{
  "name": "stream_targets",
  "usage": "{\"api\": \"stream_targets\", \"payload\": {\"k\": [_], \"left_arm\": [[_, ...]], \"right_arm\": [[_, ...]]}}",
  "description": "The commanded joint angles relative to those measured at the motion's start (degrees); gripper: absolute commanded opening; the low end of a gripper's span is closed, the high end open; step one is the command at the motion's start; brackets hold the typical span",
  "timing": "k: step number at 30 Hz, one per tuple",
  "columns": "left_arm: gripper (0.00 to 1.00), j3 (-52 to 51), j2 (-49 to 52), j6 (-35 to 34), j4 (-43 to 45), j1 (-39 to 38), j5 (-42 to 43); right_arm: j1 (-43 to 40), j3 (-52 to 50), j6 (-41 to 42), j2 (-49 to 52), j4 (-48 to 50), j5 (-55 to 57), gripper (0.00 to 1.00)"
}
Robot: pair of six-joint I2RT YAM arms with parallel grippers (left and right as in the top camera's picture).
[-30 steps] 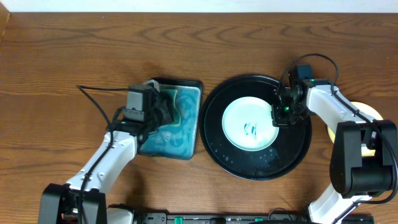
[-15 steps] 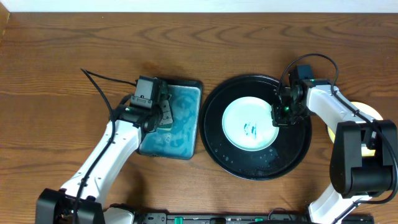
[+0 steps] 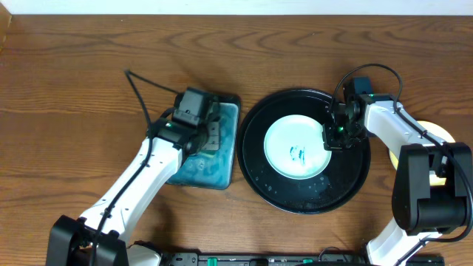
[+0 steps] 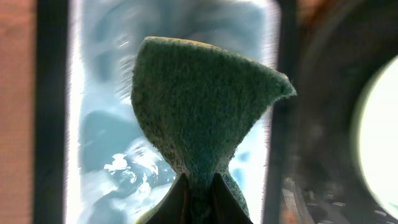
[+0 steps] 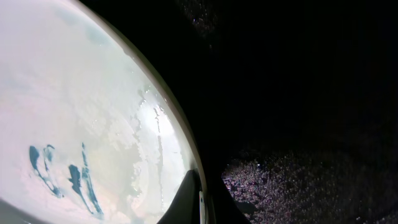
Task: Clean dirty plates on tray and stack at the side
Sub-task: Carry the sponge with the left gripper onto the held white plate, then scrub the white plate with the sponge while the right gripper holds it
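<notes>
Tabletop (image 3: 66,66) of brown wood grain, seen from above and from both wrists. At left, the left gripper (image 4: 200,198) is clenched on the narrow end of a green scouring sponge (image 4: 205,112), whose free end fans out wide in the wrist view. Gripper and sponge are over the rectangular black-rimmed basin (image 3: 211,168) of blue water. Whether the sponge touches the water cannot be told from these views.

Just right of the basin lies the round black tray (image 3: 344,185), its glossy floor speckled with droplets. A pale mint-white plate (image 3: 292,133) rests flat near the tray's centre, bearing teal scribble marks (image 3: 298,154) on its wet face.

At the plate's right edge, the right gripper (image 3: 330,137) is pinched onto the rim, one finger on the plate's upper face and the other on the tray side.

Farther right, off the tray and on the bare wood, a yellow plate (image 3: 442,133) shows past the right arm. It is largely hidden, so it is unclear whether another plate lies with it.
</notes>
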Motion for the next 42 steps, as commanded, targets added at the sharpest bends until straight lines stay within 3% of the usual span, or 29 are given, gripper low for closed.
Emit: {"api": "stream_targets", "payload": {"k": [1,5,14,19,26,37,42], "left_arm": [[0.07,6.1,0.0,2.2,0.8,-3.6,4.6],[0.07,6.2,0.7,1.1,4.2,-8.2,6.2],[0.07,6.2,10.5,-8.1,16.9,-18.5,7.2],[0.07,6.2,16.7,-17.6,23.3,-22.1,7.5],[0.08,6.2,20.6,-22.1,27.9,-25.7,7.2],[0.08,6.2,25.9,-23.9,28.9,-26.4,5.7],[0.07,6.2,27.0,-23.8,16.3,-24.9,-8.2]], "right_arm": [[1.6,-1.7,-1.0,1.9,-0.3,-2.3,0.01],[3.2,-1.7,-0.9,1.9,-0.2,-2.8,0.01],[6.4,-1.7,-0.9,1.9,0.1,-2.8,0.01],[6.9,-1.7,-0.9,1.9,0.2,-2.8,0.01],[6.9,-1.7,-0.9,1.9,0.6,-2.8,0.01],[6.9,-1.7,-0.9,1.9,0.6,-2.8,0.01],[6.9,-1.7,-0.9,1.9,0.4,-2.8,0.01]]}}
